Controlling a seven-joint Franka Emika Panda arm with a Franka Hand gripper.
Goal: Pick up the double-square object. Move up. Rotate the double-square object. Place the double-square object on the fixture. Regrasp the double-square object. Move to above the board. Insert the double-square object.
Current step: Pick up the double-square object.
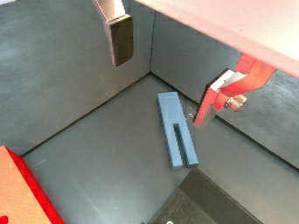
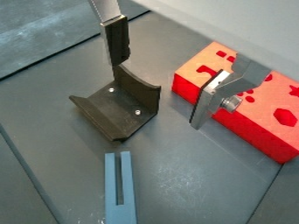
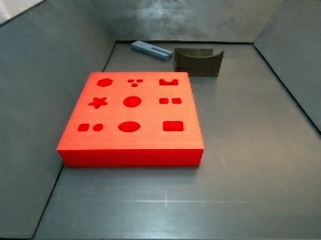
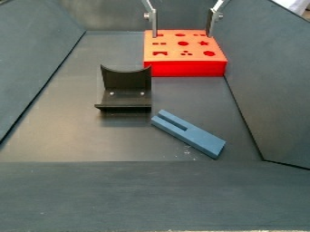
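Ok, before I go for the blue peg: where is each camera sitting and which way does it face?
Wrist view: above the floor, looking down past the gripper at the double-square object; both fingers show, open.
Wrist view: looks down at the fixture and the board; gripper fingers show.
Side view: at the board's end, facing across it toward the fixture; no robot visible.
Side view: at the opposite end, peg nearest, board far; fingertips at the top.
Both side views share peg, fixture, board.
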